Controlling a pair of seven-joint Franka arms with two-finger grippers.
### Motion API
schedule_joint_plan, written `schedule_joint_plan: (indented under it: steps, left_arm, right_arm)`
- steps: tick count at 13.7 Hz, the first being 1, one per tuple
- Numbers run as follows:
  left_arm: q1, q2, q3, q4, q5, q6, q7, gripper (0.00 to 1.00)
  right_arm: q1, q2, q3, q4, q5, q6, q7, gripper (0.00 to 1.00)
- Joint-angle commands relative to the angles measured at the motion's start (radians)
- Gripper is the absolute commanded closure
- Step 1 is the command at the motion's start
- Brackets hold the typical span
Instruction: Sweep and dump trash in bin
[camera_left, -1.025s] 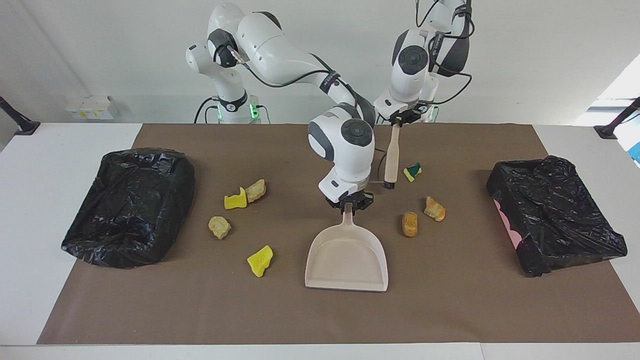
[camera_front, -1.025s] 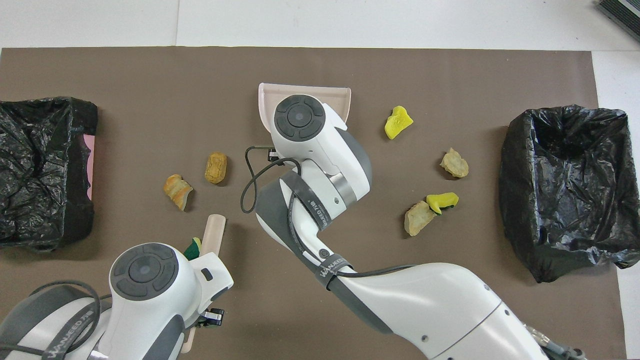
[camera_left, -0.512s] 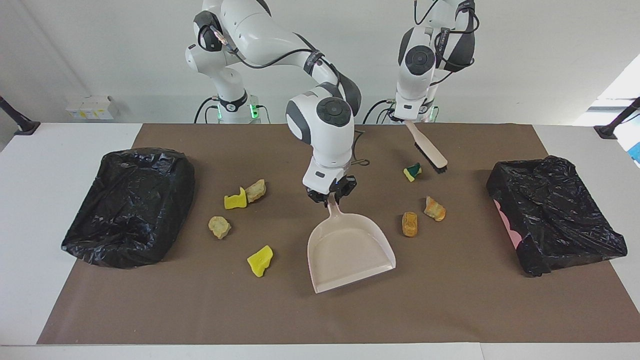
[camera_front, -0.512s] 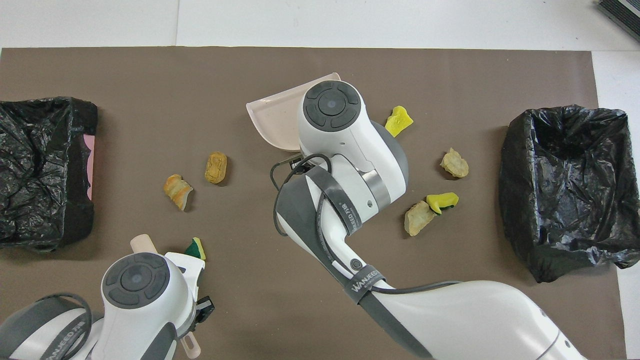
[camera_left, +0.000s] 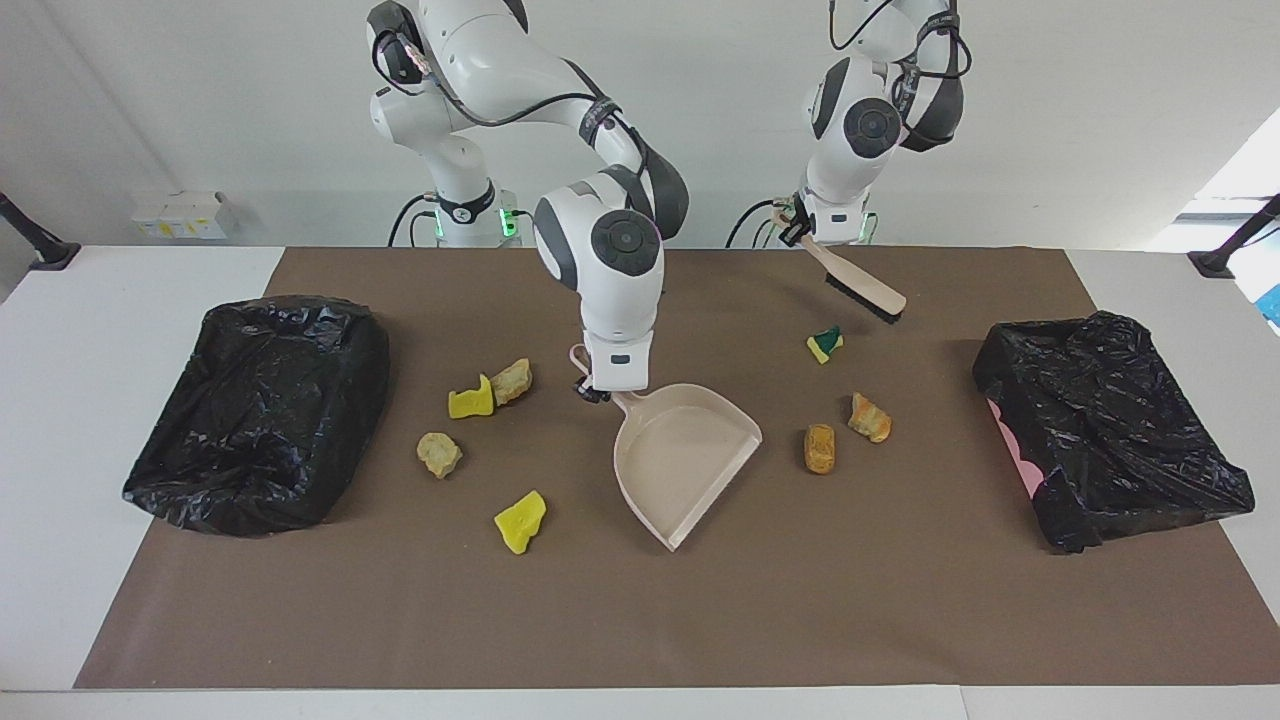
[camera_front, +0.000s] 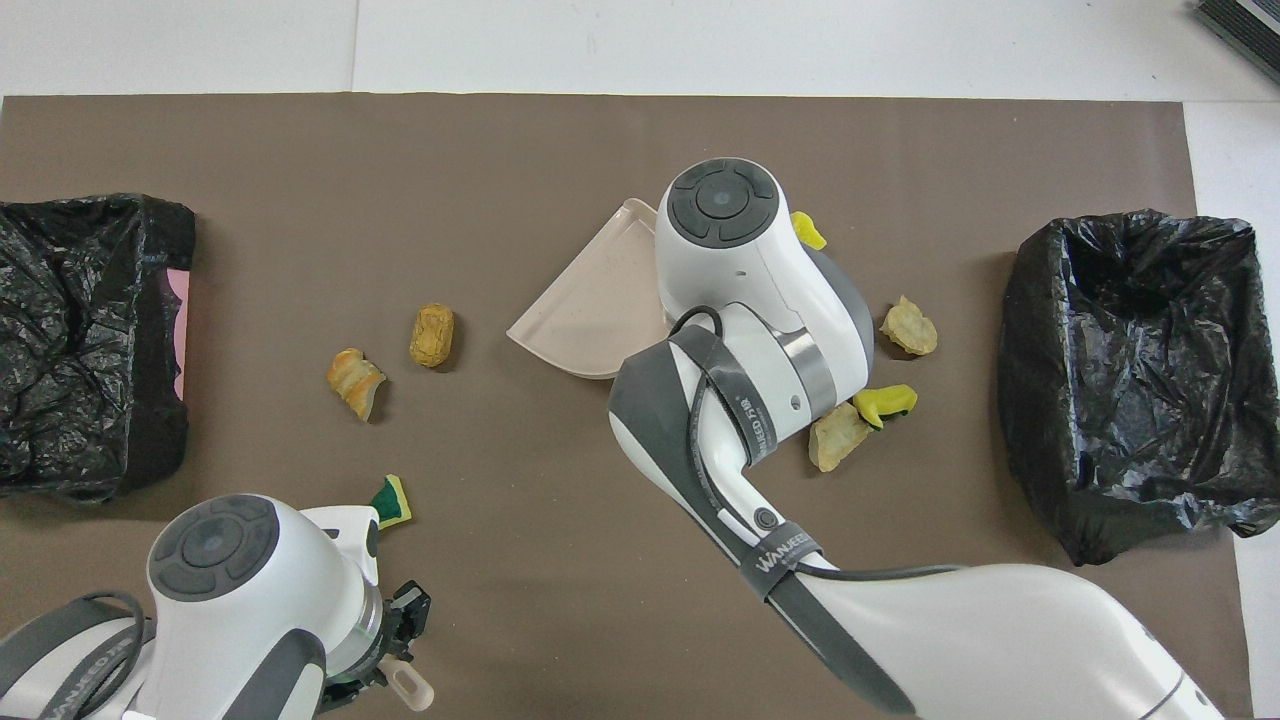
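My right gripper (camera_left: 603, 390) is shut on the handle of the beige dustpan (camera_left: 685, 460), held low at mid-mat with its mouth turned toward the left arm's end; the dustpan also shows in the overhead view (camera_front: 590, 310). My left gripper (camera_left: 800, 230) is shut on the brush (camera_left: 866, 288), raised over the mat edge nearest the robots. The trash lies loose on the mat. A yellow-green chunk (camera_left: 824, 344) and two orange-brown chunks (camera_left: 869, 417) (camera_left: 819, 447) lie toward the left arm's end. Two yellow chunks (camera_left: 470, 400) (camera_left: 521, 521) and two tan chunks (camera_left: 512, 380) (camera_left: 439, 453) lie toward the right arm's end.
A bin lined with a black bag (camera_left: 180, 470) stands at the right arm's end of the brown mat (camera_left: 640, 620). A second black-lined bin (camera_left: 1180, 490) stands at the left arm's end. Both show in the overhead view (camera_front: 1040, 400) (camera_front: 150, 420).
My right gripper moved toward the right arm's end and turned the dustpan's mouth toward the left arm's end. My left gripper kept the brush raised and turned its head toward the left arm's end.
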Motion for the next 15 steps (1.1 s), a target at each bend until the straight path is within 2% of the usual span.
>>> schedule_joint_plan:
  steps: [1, 3, 4, 6, 8, 12, 15]
  left_arm:
    - [0.004, -0.011, -0.003, -0.038, -0.061, 0.108, -0.198, 1.00]
    - [-0.001, 0.009, -0.005, -0.041, -0.078, 0.180, -0.309, 1.00]
    - [-0.005, 0.045, -0.007, -0.044, -0.080, 0.209, -0.382, 1.00]
    - [-0.025, 0.085, -0.010, -0.045, -0.083, 0.278, -0.449, 1.00]
    - [-0.025, 0.118, -0.008, -0.041, -0.150, 0.311, -0.458, 1.00]
    - [-0.016, 0.187, -0.008, -0.006, -0.198, 0.423, -0.438, 1.00]
    - [0.008, 0.257, -0.005, 0.076, -0.198, 0.435, -0.288, 1.00]
  right_arm:
    - [-0.048, -0.080, 0.011, -0.132, -0.030, 0.044, -0.277, 1.00]
    - [-0.059, -0.128, 0.011, -0.205, -0.034, 0.056, -0.426, 1.00]
    - [-0.056, -0.141, 0.011, -0.233, -0.062, 0.067, -0.483, 1.00]
    - [-0.045, -0.190, 0.011, -0.355, -0.103, 0.198, -0.577, 1.00]
    - [-0.044, -0.232, 0.010, -0.469, -0.107, 0.343, -0.577, 1.00]
    - [-0.051, -0.234, 0.010, -0.480, -0.151, 0.350, -0.580, 1.00]
    - [-0.044, -0.237, 0.011, -0.476, -0.163, 0.326, -0.577, 1.00]
